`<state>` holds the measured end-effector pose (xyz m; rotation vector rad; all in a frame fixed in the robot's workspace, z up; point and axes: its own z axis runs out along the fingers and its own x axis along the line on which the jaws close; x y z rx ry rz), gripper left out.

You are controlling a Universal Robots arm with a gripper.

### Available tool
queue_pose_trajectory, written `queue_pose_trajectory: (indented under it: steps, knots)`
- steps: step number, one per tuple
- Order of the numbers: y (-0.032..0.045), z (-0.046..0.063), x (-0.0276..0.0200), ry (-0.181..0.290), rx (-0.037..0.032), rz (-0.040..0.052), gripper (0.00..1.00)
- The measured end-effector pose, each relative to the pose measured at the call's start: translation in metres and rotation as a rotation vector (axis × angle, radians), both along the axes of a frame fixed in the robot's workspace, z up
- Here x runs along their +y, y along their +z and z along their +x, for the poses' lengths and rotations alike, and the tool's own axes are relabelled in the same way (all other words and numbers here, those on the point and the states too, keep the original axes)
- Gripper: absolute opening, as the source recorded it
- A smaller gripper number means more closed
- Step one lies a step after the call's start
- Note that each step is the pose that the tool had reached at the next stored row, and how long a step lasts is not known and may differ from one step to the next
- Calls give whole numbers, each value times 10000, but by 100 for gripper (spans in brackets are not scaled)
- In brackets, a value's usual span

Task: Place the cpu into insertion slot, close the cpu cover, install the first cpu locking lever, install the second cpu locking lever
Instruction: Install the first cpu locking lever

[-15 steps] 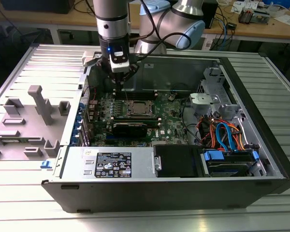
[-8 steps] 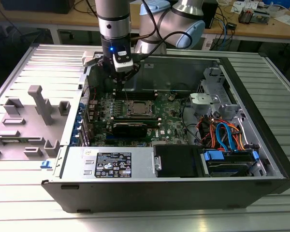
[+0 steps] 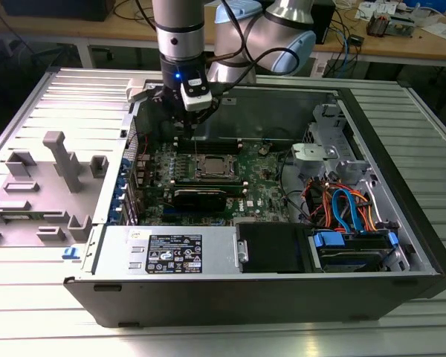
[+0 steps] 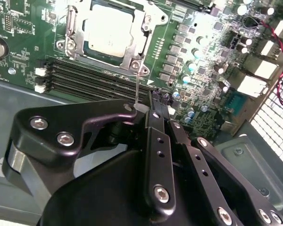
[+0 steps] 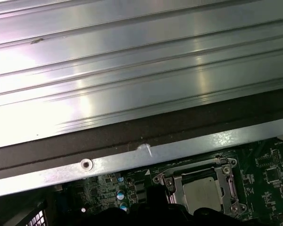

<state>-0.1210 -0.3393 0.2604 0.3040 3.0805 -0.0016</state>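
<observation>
The cpu (image 4: 108, 30) lies flat in the insertion slot (image 3: 212, 168) on the green board, its silver top showing. The cpu cover (image 4: 140, 44) is down around it, framing the chip (image 5: 203, 193). A thin cpu locking lever (image 4: 137, 84) stands up from the socket's corner, and its pale tip (image 5: 145, 149) meets my fingertips. My gripper (image 4: 155, 112) hangs just behind the socket in the exterior view (image 3: 191, 128). Its black fingers (image 4: 156, 141) are close together, with the lever tip at their ends. I cannot tell whether the tip is pinched.
Black memory slots (image 4: 94, 77) run beside the socket. The open case's metal wall (image 5: 132, 160) rises close behind my gripper. In the exterior view, a drive bay with orange and blue cables (image 3: 342, 204) is to the right and a grey fixture plate (image 3: 44, 178) to the left.
</observation>
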Motion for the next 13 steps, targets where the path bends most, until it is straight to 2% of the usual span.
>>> queue_pose_trajectory:
  steps: [6,13]
  knots:
    - [-15,94,0,401,49,2,11]
    - [-39,147,0,847,55,-1,11]
